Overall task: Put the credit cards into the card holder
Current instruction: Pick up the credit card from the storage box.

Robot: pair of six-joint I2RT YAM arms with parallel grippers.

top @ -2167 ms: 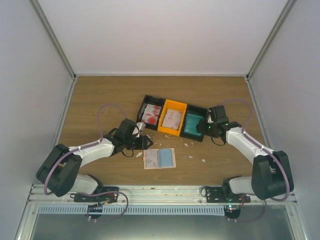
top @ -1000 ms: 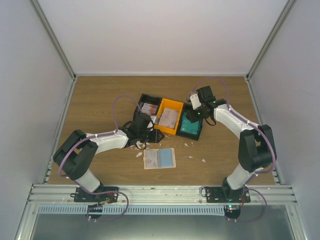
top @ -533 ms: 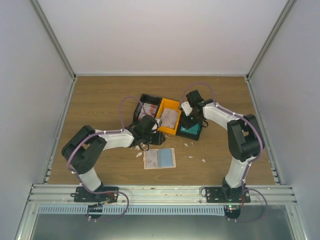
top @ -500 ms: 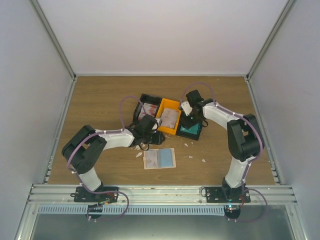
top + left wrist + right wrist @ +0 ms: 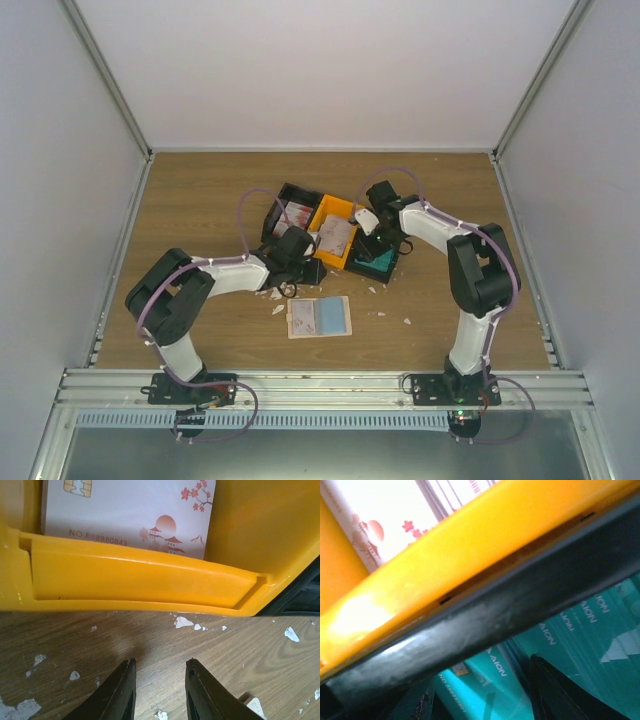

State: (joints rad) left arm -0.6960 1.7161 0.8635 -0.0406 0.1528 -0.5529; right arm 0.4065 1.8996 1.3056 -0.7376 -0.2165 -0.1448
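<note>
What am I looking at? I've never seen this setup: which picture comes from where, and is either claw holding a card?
Two robot arms are bolted at the near edge of the table. The wide picture looks down from above and behind them; the close-ups come from cameras on their wrists. On it lie an open card holder, white scraps and a tray of three bins holding cards. The left gripper hovers open and empty over the wood, facing the orange bin with its white and red cards. The right gripper reaches into the teal cards; whether it grips one I cannot tell.
</note>
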